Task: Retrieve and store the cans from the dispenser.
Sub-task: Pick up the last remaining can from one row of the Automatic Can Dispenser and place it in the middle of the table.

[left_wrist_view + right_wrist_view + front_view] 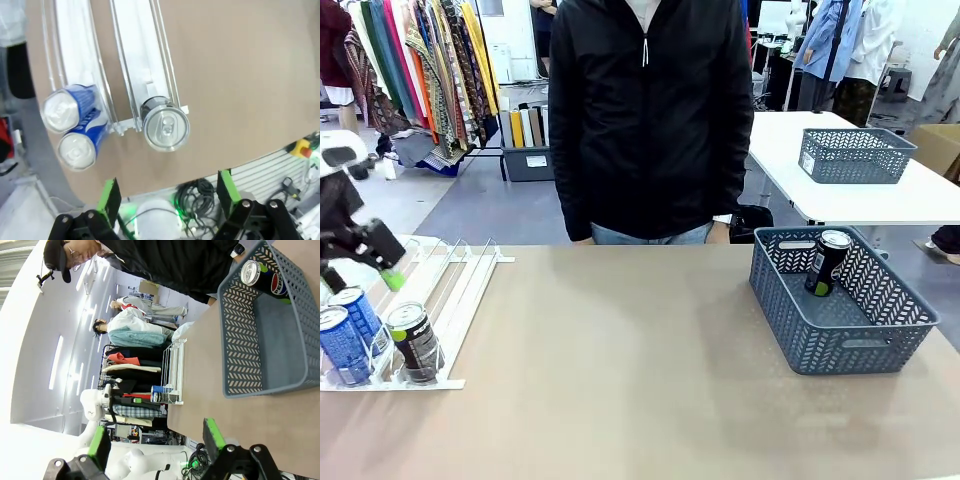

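**Slim cans at the dispenser's low end: take them by the waist**

Three cans stand against the clear stops at the low front end of the dispenser point(460, 270). The black can point(165, 127) has a lane to itself. The two blue cans point(67, 107) sit close together just beside it, and I cannot tell whether they share a lane. All three are slim, with silver tops and pull tabs.

They look like thin-walled metal with smooth, glossy sides. They are probably stiff enough for a firm pinch, but likely to dent if crushed and to slip if held lightly. Their weight cannot be told. The best hold seems to be across the mid-body below the rim, lifting clear of the stop.

The left end effector point(167, 196) hangs over the dispenser's front end, spread wide and empty, with the black can roughly in line between its pads. The right end effector point(156, 437) is also spread and empty, well away from the dispenser.

Another black can, the stored can point(827, 262), leans inside the grey basket point(840, 335) across the worktop point(620, 380) from the dispenser.
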Tool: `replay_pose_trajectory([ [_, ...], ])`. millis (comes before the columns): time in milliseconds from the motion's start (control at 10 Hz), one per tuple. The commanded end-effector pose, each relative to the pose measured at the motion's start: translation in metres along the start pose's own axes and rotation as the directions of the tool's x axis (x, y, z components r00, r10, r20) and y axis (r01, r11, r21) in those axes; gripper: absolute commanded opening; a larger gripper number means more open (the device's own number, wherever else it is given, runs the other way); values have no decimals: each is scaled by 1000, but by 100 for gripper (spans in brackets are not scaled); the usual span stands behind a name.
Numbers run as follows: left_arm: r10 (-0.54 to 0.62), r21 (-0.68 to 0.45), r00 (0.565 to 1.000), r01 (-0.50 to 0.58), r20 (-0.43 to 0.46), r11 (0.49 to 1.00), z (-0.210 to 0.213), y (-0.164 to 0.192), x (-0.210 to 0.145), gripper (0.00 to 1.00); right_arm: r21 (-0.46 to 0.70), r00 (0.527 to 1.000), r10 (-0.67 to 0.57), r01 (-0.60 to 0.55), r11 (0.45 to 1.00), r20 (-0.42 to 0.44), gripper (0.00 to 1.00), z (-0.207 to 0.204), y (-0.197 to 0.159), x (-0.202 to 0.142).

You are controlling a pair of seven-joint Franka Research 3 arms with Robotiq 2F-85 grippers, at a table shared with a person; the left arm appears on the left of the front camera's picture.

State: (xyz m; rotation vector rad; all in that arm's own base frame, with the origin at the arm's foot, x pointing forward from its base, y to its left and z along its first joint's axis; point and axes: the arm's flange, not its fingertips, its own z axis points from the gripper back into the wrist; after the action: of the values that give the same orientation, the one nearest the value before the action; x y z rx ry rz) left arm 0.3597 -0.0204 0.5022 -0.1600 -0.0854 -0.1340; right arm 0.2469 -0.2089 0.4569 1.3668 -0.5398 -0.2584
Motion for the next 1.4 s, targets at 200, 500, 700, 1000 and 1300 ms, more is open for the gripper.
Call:
replay_pose_trajectory([
  [200, -35, -63, 999, 34, -8, 997, -49, 1, 6, 100, 12, 1000, 22, -22, 1000, -2, 100, 1, 2, 1],
  [500, -42, -19, 997, 41, -61, 999, -85, -2, 25, 100, 12, 1000, 22, -22, 1000, -2, 100, 1, 2, 1],
  [700, -15, 37, 998, 17, -60, 999, -93, -5, 29, 100, 12, 1000, 22, -22, 1000, -2, 100, 1, 2, 1],
  [1000, -12, 65, 999, 15, -48, 998, -103, -7, 33, 100, 12, 1000, 22, -22, 1000, -2, 100, 1, 2, 1],
  [1300, -9, 96, 998, 15, -64, 995, -102, -8, 32, 100, 12, 1000, 22, -22, 1000, -2, 100, 1, 2, 1],
])
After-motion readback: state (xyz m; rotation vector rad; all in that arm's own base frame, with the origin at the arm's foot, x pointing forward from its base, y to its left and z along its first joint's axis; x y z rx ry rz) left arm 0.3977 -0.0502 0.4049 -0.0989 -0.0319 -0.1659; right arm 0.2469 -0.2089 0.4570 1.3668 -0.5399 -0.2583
